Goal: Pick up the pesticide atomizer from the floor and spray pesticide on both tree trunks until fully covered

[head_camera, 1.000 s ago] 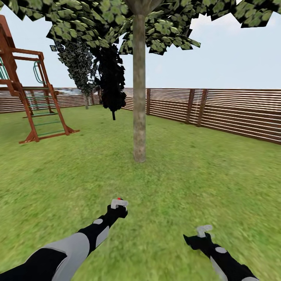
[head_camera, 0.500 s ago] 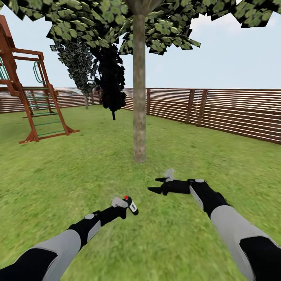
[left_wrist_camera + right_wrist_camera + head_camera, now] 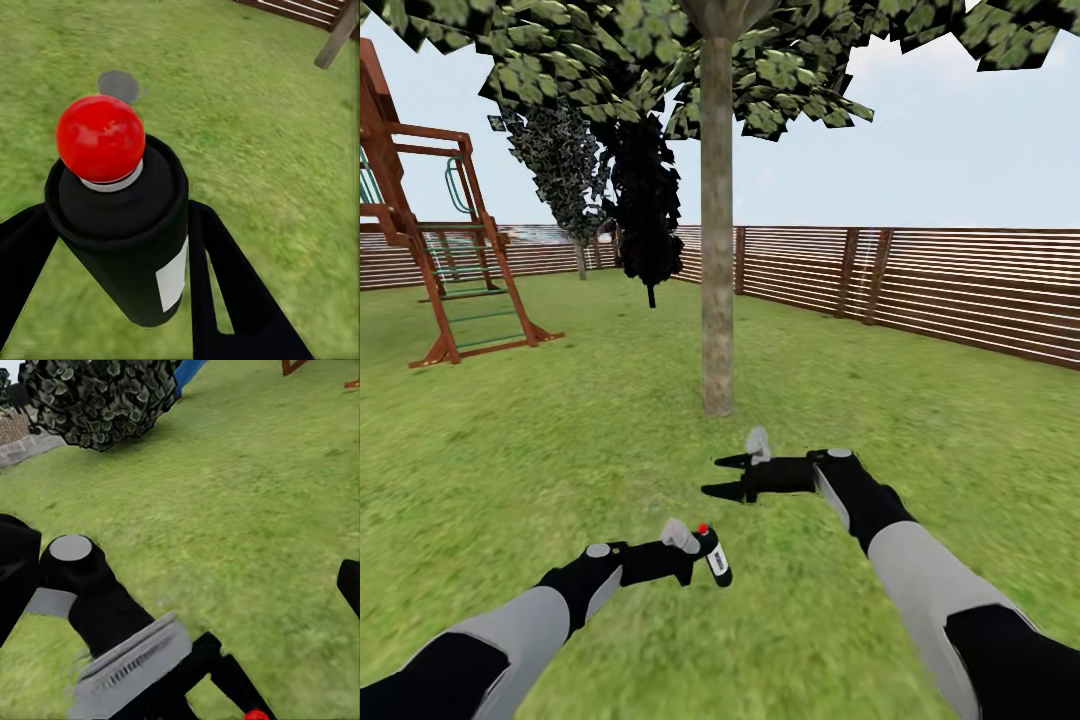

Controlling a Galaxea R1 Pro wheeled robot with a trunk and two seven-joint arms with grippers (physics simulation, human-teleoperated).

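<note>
My left gripper (image 3: 696,553) is shut on the pesticide atomizer (image 3: 716,562), a small black bottle with a red top and white label, held low over the grass and tilted. The left wrist view shows the atomizer (image 3: 124,232) close up between two black fingers (image 3: 225,289). My right gripper (image 3: 726,477) is open and points left, just above and beyond the atomizer, apart from it. A tree trunk (image 3: 717,260), grey-brown and bare, rises straight ahead of both grippers under a leafy canopy. In the right wrist view the atomizer's red top (image 3: 256,715) peeks in beside my left forearm (image 3: 97,607).
A wooden playset (image 3: 430,250) stands at the left. A brown slat fence (image 3: 920,285) bounds the lawn behind and to the right. A dark cone-shaped tree (image 3: 648,205) and a farther tree (image 3: 565,170) stand beyond the trunk. A grey round patch (image 3: 118,85) lies on the grass.
My right arm swung up from the lower right to the middle, its open gripper now pointing left. My left gripper moved right and lower with the atomizer, tilting it.
</note>
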